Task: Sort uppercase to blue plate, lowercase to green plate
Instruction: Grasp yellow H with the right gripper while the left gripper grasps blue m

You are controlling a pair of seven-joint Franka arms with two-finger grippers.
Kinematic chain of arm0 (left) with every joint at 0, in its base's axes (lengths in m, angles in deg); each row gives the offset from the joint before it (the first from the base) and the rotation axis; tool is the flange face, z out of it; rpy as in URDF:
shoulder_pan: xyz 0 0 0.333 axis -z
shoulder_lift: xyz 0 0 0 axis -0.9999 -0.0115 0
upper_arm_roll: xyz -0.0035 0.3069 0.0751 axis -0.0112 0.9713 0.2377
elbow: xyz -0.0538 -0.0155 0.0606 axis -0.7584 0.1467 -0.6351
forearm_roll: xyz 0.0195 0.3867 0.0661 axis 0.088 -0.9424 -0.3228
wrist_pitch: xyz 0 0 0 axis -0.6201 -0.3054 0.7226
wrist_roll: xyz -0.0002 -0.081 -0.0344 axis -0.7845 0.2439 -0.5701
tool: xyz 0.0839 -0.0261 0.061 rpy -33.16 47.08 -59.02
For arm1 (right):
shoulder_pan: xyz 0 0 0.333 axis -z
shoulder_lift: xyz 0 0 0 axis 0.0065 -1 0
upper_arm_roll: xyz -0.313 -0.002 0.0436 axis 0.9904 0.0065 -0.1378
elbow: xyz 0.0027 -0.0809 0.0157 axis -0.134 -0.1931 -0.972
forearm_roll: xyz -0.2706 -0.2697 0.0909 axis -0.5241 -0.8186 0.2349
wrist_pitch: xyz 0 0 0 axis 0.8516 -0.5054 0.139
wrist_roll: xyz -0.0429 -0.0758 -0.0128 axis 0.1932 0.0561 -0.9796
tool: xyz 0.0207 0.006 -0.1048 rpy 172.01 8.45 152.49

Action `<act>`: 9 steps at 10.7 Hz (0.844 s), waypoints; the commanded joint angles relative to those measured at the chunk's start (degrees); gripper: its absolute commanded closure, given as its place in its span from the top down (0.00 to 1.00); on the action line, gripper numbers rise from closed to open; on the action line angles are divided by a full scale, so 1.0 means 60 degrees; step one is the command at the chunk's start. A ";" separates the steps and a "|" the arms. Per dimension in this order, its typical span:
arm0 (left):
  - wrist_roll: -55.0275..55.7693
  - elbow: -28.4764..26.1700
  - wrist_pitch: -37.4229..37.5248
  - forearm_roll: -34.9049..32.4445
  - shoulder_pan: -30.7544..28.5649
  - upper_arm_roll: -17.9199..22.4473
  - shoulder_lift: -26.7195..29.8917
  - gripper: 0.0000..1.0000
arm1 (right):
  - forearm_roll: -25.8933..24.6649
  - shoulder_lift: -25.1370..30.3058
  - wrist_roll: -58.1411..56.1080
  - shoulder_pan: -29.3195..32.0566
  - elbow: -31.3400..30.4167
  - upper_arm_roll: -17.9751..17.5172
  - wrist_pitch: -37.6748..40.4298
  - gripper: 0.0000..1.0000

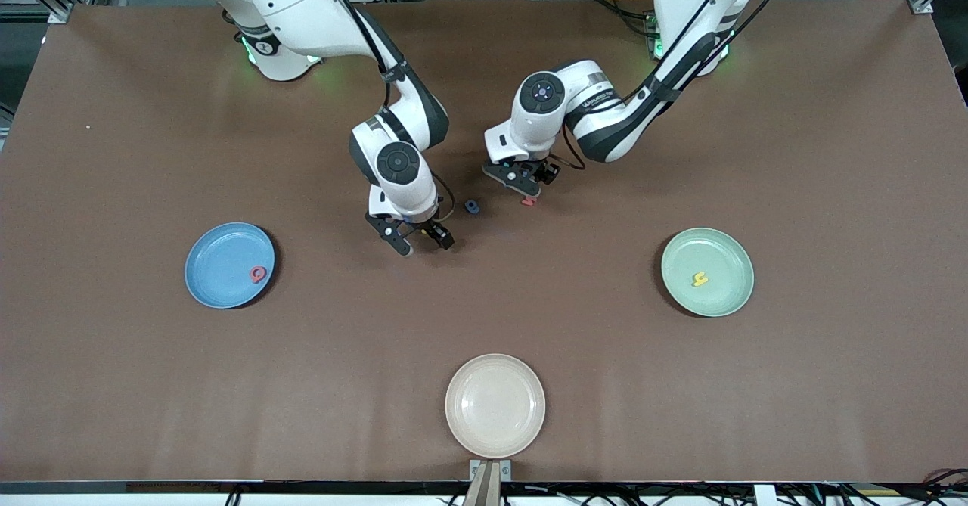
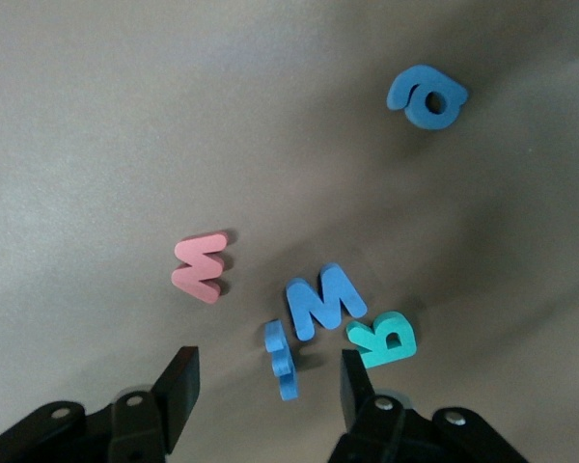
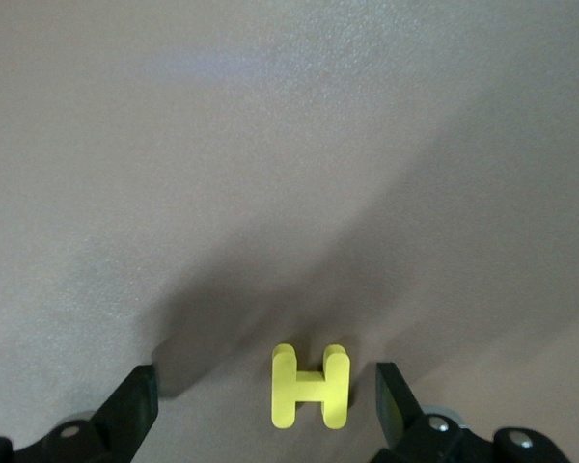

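Front view, left gripper (image 1: 527, 185) over red w (image 1: 528, 202), fingers (image 2: 179, 383) apart, gripping nothing, right gripper (image 3: 267, 405) fingers spread astride yellow H (image 3: 310, 386), red Q (image 1: 258, 274) on blue plate (image 1: 219, 264), yellow h (image 1: 700, 279) on green plate (image 1: 718, 253), all on worktop (image 1: 832, 188).

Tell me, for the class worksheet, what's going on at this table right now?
Two robot arms are sorting toy letters onto plates. The blue plate holds a red Q; the green plate holds a yellow h; the cream plate holds nothing. The right claw, open, straddles a yellow H. The left claw hovers over a cluster: red w, blue W, teal R, small blue letter, with a blue a apart.
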 commanded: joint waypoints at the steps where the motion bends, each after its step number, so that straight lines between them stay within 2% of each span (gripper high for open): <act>1: 0.0380 -0.0012 -0.0150 -0.0172 0.0047 0.0055 -0.0135 0.64 | -0.0300 0.0070 -0.0079 -0.0118 -0.0119 0.0052 0.0029 1.00; 3: 0.0525 0.0002 -0.0150 -0.0172 0.0047 0.0069 -0.0267 0.59 | -0.0504 0.0085 -0.0079 -0.0148 -0.0191 0.0052 0.0029 1.00; 4: 0.0628 0.0017 -0.0150 -0.0172 0.0047 0.0069 -0.0296 0.59 | -0.0636 0.0114 -0.0079 -0.0148 -0.0207 0.0052 0.0029 0.47; 5: 0.0643 0.0032 -0.0150 -0.0157 0.0047 0.0069 -0.0325 0.58 | -0.0637 0.0129 -0.0065 -0.0148 -0.0207 0.0052 0.0029 0.00; 9: 0.0804 0.0076 -0.0150 -0.0172 0.0076 0.0069 -0.0530 0.53 | -0.0667 0.0260 -0.0094 -0.0236 -0.0221 0.0037 0.0058 0.00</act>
